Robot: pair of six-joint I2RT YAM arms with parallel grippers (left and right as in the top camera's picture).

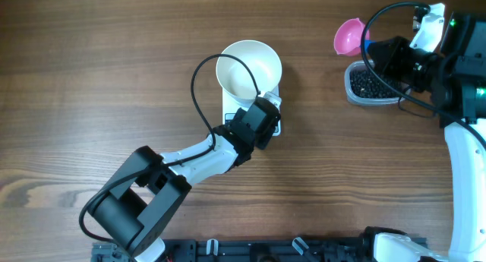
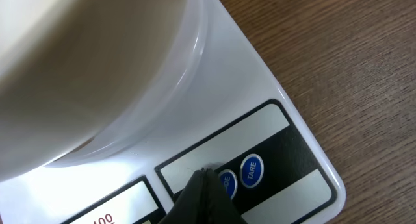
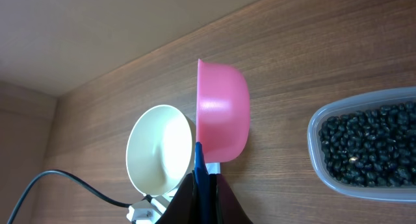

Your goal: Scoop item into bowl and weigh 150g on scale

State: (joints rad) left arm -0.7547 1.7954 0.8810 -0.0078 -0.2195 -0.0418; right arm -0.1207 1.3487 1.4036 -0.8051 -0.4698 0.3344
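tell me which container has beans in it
The clear plastic tub: it holds black beans; the white bowl and pink scoop are empty.

On the scale (image 2: pixel 253 94), the left claw's (image 2: pixel 203 185) tip hides part of one blue button (image 2: pixel 227 183). The display's (image 2: pixel 117 206) reading is cut off by the bottom edge.

Robot lab: wooden table (image 1: pixel 76 80), cabled arms (image 1: pixel 199 160)

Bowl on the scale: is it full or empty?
Empty. The bowl shows only bare white inside; the beans lie in the clear tub.
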